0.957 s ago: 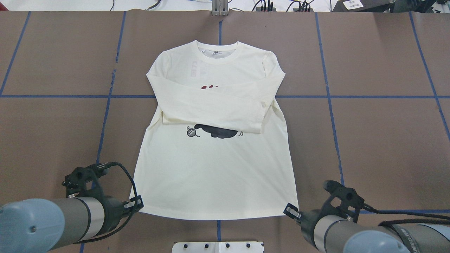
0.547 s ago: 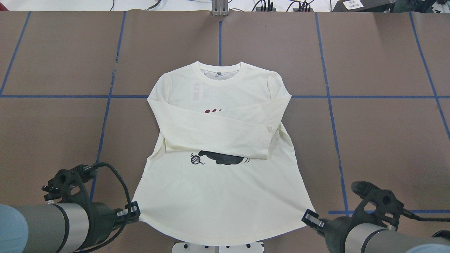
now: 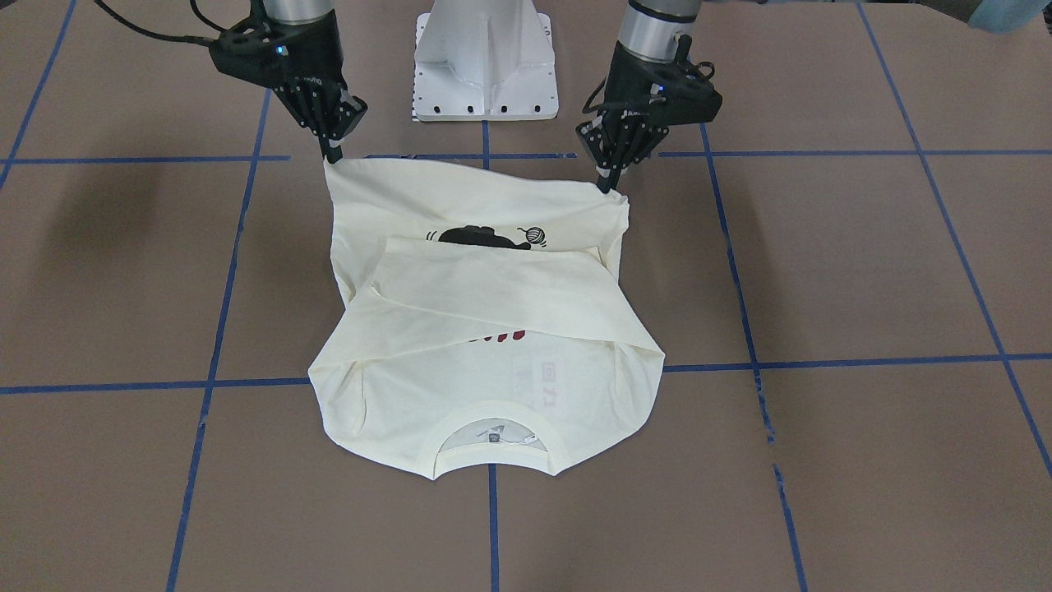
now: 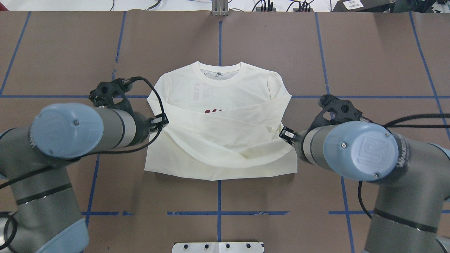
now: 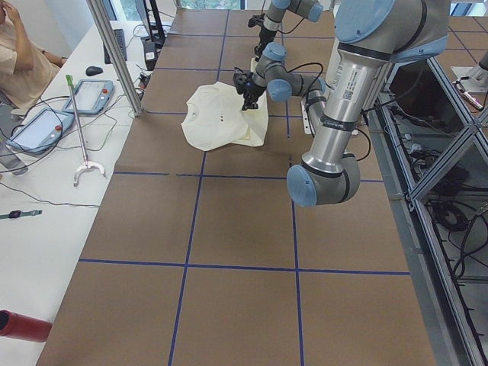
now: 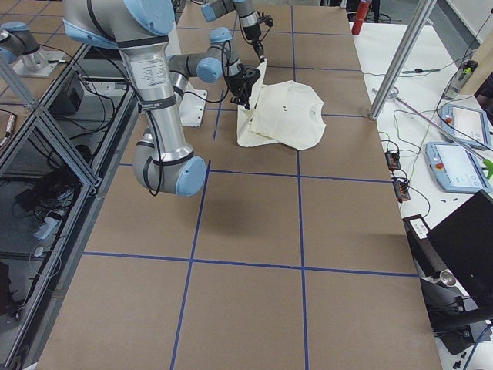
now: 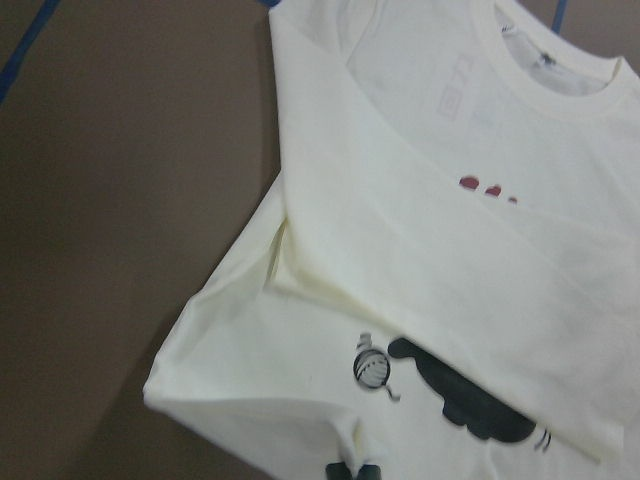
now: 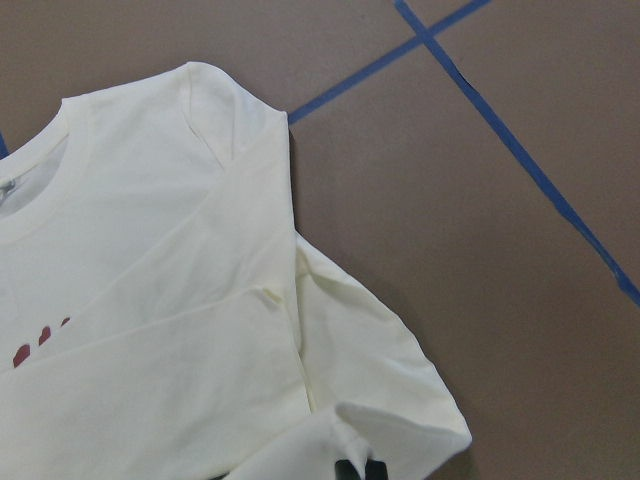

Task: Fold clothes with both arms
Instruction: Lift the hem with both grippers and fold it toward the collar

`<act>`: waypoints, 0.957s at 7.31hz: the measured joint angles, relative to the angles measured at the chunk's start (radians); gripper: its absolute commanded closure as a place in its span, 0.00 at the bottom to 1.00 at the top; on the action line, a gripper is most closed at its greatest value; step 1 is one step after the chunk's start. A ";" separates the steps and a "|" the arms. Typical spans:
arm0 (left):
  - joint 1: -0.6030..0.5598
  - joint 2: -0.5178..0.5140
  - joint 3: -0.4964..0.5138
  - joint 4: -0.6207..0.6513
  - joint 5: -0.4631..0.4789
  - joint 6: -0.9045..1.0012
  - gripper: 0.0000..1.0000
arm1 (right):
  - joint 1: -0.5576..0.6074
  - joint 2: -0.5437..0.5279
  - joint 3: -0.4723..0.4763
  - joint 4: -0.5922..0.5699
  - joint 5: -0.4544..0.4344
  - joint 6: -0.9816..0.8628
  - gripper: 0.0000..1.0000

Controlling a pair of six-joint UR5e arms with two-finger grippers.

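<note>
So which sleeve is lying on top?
The sleeve running from the shoulder on the robot's left to a cuff beside the right gripper; it crosses over the other sleeve.

A cream long-sleeved T-shirt (image 6: 289, 116) lies on a brown table top (image 6: 254, 254) crossed by blue tape lines, with its neckline turned away from the robot. The hem edge on the robot's side stands raised off the surface. The near, large silver-grey right arm (image 6: 150, 85) has light-blue joint caps, and its black right gripper (image 6: 242, 94) holds the nearer raised hem corner. The far, small left arm (image 6: 246, 17) has its left gripper (image 6: 261, 54) on the farther corner. Beyond the shirt, a slanted metal post (image 6: 397, 62) rises beside a white bench (image 6: 385, 38) that carries two grey tablet-like pendants (image 6: 456, 166).
</note>
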 measured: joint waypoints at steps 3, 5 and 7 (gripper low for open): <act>-0.118 -0.051 0.351 -0.323 0.000 0.067 1.00 | 0.173 0.091 -0.382 0.277 0.107 -0.102 1.00; -0.142 -0.085 0.508 -0.443 0.002 0.095 1.00 | 0.213 0.156 -0.601 0.424 0.126 -0.120 1.00; -0.151 -0.094 0.591 -0.531 0.002 0.122 1.00 | 0.227 0.179 -0.716 0.503 0.131 -0.143 1.00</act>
